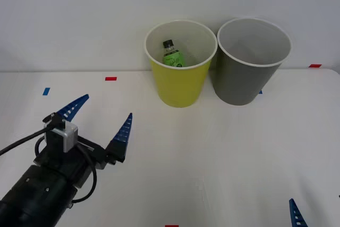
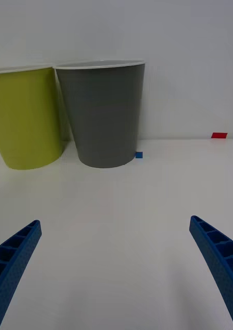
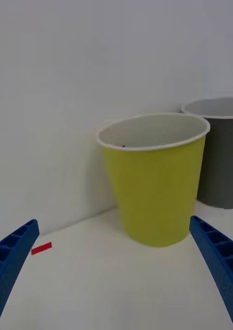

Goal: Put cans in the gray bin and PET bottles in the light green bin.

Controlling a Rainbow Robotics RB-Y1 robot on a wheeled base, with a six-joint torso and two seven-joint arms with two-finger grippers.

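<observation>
Left gripper (image 1: 101,114) high over table (image 1: 223,152), near left side, fingers wide apart, nothing between them. It points toward green bin (image 1: 179,86), well apart from it.

Right gripper (image 2: 116,258) parked near right, fingers spread, empty, facing gray bin (image 2: 103,116).

Bottle (image 1: 172,56) lies inside green bin, cap up, leaning on far wall. Gray bin just right of green one, looks empty inside.

No can or other bottle on table, so sorting looks done. You retract left arm slowly, keep fingers away from bin rims, do not knock bins.
</observation>
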